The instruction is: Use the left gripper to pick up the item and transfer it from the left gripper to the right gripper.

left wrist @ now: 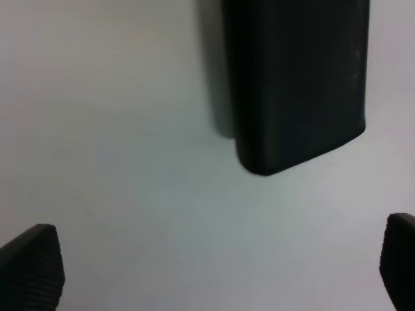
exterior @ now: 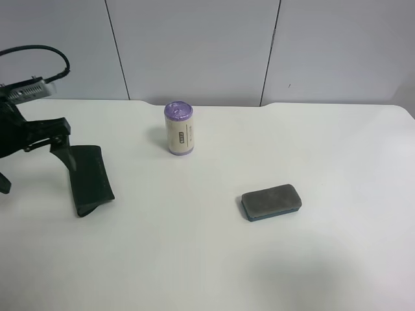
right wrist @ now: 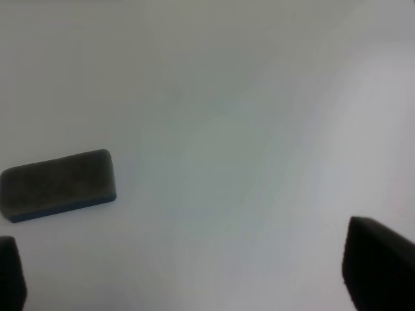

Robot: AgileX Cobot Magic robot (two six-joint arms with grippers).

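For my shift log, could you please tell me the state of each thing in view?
left claw: open, empty, just short of the black case's end
right claw: open, empty
black case: lying flat, not gripped
canister: upright, purple lid on
eraser: lying flat, grey felt side up, not gripped

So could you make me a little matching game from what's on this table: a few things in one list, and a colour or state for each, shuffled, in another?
Things:
1. canister
2. black case
3. grey block
4. left tool

Descriptions:
A. lies flat, with a blue lower edge
B. open, holding nothing
C. stands upright, with a purple lid
D. dark all over, lying flat just ahead of the left tool

Pairs: 1-C, 2-D, 3-A, 4-B.
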